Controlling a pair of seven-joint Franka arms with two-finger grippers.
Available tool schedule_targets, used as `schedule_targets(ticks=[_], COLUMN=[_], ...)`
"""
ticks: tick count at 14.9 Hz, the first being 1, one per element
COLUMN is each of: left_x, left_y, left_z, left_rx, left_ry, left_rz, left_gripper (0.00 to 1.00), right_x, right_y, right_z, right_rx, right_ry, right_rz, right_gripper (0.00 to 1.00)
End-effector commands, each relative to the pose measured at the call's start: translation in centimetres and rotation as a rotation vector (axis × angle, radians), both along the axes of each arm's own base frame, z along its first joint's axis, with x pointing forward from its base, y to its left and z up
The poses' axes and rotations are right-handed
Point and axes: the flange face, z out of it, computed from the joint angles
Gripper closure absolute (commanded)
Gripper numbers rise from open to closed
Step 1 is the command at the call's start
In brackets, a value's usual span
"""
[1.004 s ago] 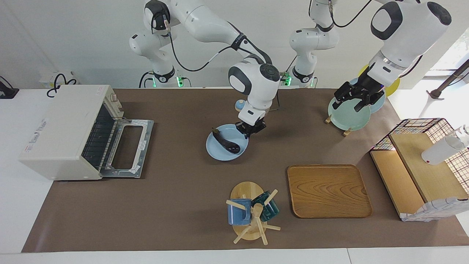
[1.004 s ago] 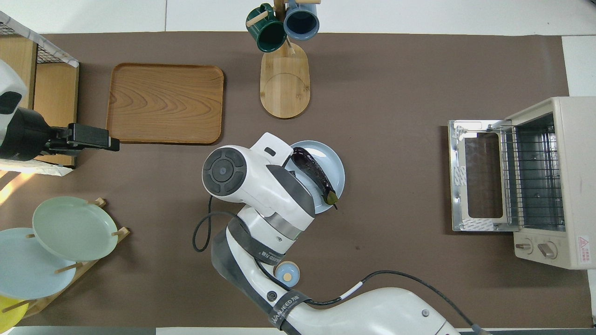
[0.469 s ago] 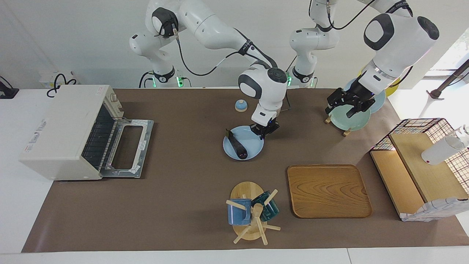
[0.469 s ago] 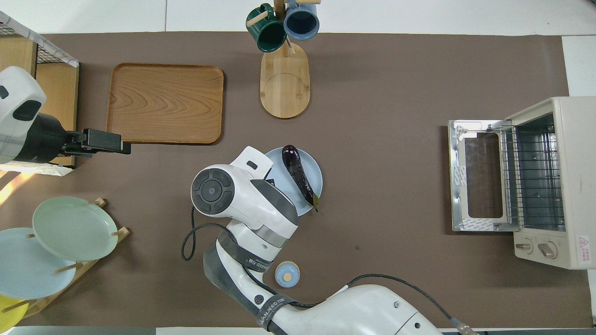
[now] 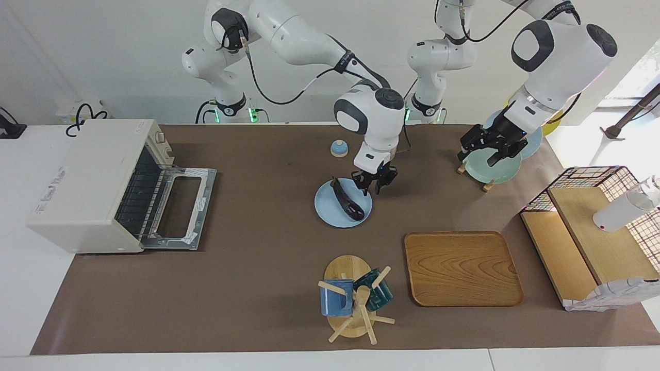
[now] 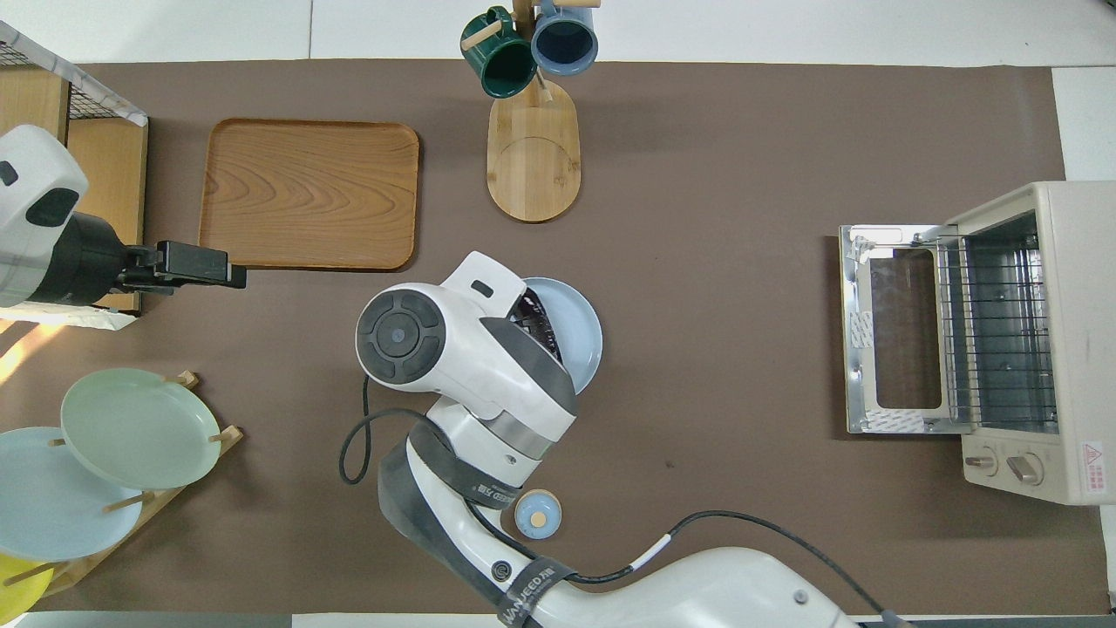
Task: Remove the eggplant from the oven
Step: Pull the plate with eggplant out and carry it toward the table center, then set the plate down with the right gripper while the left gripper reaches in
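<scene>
The dark purple eggplant point(image 5: 346, 199) lies on a light blue plate point(image 5: 330, 216) in the middle of the table, outside the oven. The off-white oven point(image 5: 87, 180) stands at the right arm's end with its door point(image 5: 178, 208) folded down and its wire rack bare. My right gripper point(image 5: 374, 186) is open at the plate's rim, beside the eggplant, on the side toward the left arm. In the overhead view my right wrist covers most of the eggplant point(image 6: 532, 311) and part of the plate point(image 6: 582, 336). My left gripper point(image 5: 483, 150) is open above the table between the tray and the plate rack.
A plate rack with a green plate point(image 5: 492, 167) stands near the left arm's base. A wooden tray point(image 5: 461, 268), a mug rack point(image 5: 353, 299) and a wire basket with boards point(image 5: 593, 226) are farther out. A small blue lidded dish point(image 5: 339, 148) sits near the robots.
My right gripper dragged the plate with the eggplant toward the left arm's end, then opened at its rim. The eggplant turned on the plate. My left gripper shifted a little between the tray and the plate rack.
</scene>
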Motion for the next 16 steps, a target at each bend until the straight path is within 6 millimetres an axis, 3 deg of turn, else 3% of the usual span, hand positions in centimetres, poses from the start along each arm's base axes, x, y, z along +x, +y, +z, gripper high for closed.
schedule_targets(ticks=[1,5,7,12,14,16], left_x=[-0.8,-0.5,-0.9,-2.2,-4.2,-6.4], left_y=[-0.1,-1.4,-5.7,-19.3,-24.4,-27.0], left_z=[0.1,-0.8,-2.4,-9.3,-12.6,-15.3], left_rx=[-0.022,-0.084,-0.082,-0.079,-0.075,-0.072], left_ry=[-0.019,-0.004,0.004,-0.017,-0.025,-0.051], left_rz=[-0.004,0.007,0.015,0.045,0.038,0.045], left_gripper=[0.0,0.0,0.0,0.0,0.0,0.0], right_x=[1.7,2.1,3.2,2.0,1.4,1.5], right_y=[-9.5,-25.8,-31.9,-39.3,-39.5,-40.4], right_z=[2.3,-3.3,-4.6,-8.3,-9.4,-9.6], right_rx=[-0.1,-0.209,-0.231,-0.2,-0.182,-0.178], right_ry=[0.076,0.161,0.192,0.189,0.164,0.158], right_rz=[-0.06,-0.018,0.0,0.02,0.029,0.022], right_gripper=[1.0,1.0,1.0,1.0,1.0,1.0])
